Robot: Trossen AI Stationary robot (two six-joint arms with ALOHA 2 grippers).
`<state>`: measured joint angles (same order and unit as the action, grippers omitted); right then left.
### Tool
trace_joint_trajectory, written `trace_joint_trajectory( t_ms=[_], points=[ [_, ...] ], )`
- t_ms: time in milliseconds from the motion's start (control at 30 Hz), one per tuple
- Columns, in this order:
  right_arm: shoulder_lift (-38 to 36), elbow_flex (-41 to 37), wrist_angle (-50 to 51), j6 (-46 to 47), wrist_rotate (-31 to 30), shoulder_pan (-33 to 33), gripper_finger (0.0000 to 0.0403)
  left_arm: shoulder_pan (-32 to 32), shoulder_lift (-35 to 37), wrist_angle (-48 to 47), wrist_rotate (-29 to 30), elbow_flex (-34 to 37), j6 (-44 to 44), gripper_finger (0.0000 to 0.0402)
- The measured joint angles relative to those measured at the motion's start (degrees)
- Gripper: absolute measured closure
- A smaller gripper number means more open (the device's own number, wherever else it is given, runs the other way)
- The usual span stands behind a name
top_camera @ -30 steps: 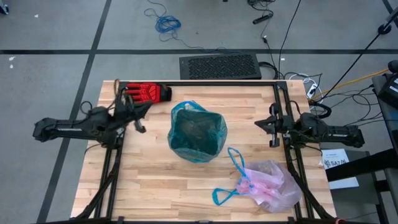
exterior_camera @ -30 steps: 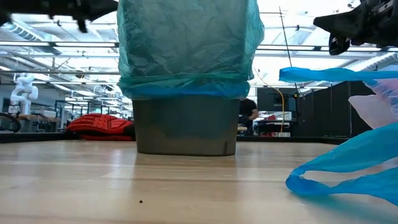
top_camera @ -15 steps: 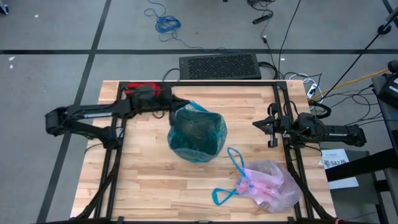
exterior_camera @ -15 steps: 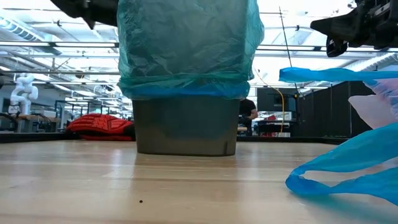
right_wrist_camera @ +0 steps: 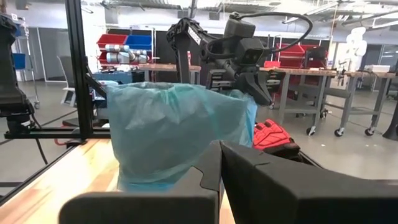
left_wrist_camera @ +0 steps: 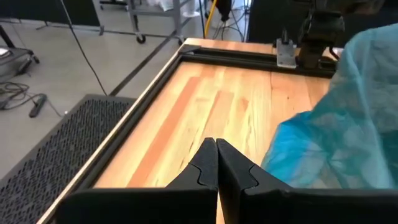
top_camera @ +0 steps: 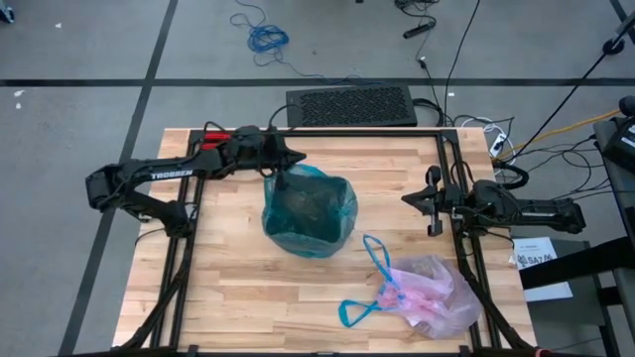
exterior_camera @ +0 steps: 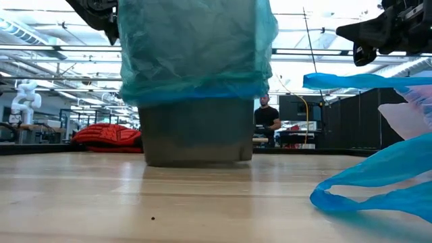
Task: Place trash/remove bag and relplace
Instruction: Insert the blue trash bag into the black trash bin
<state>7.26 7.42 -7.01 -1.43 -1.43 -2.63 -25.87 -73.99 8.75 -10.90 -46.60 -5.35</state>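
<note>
Teal-green liner over a grey bin; pale pink bag with blue loops; red glove

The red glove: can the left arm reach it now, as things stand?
Probably yes. The left claw, shut, is at the teal bag's far rim, and the red glove lies just beside that arm with only bare table around; it must open first.

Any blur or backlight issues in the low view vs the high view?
Low view: bright ceiling lights backlight the teal bag, the bin is slightly smeared, and the blue loop up close is soft. High view: even light, bag and pink bag sharp.
</note>
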Motion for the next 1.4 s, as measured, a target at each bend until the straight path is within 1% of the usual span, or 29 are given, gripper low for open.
trace_joint_trajectory(
  t_ms=[267, 533, 667, 900, 1100, 1233, 1333, 1400],
  points=[
    [0.1, 0.0, 0.5, 0.4, 0.0, 0.0, 0.0403, 0.2, -0.2, -1.8, 0.1, -0.1, -0.9, 0.0402],
    [0.1, 0.0, 1.8, 0.8, 0.0, 0.0, 0.0403, 1.1, 0.1, -2.3, 0.2, 0.0, 2.9, 0.0402],
    [0.1, 0.0, 1.7, 0.8, 0.1, 0.0, 0.0403, 1.6, 1.4, -1.7, 0.2, 0.0, 3.1, 0.0402],
    [0.1, 0.0, 1.7, 0.8, 0.2, 0.0, 0.0403, 1.6, 6.1, -3.5, 0.3, 0.1, 2.5, 0.0402],
    [0.1, 0.0, 1.7, 1.0, 0.2, 0.0, 0.0403, 1.6, 11.3, -9.0, 0.3, 0.1, -2.3, 0.0402],
    [0.1, 0.0, 1.7, 1.2, 0.2, 0.0, 0.0403, 1.6, 14.4, -17.7, 0.3, 0.1, -4.3, 0.0402],
    [0.1, 0.0, 1.7, 1.2, 0.2, 0.0, 0.0403, 1.6, 14.7, -24.2, 0.3, 0.1, -4.3, 0.0402],
    [0.1, 0.0, 1.7, 1.2, 0.2, 0.0, 0.0403, 1.9, 13.8, -26.4, 0.3, 0.1, -4.2, 0.0402]
  ],
)
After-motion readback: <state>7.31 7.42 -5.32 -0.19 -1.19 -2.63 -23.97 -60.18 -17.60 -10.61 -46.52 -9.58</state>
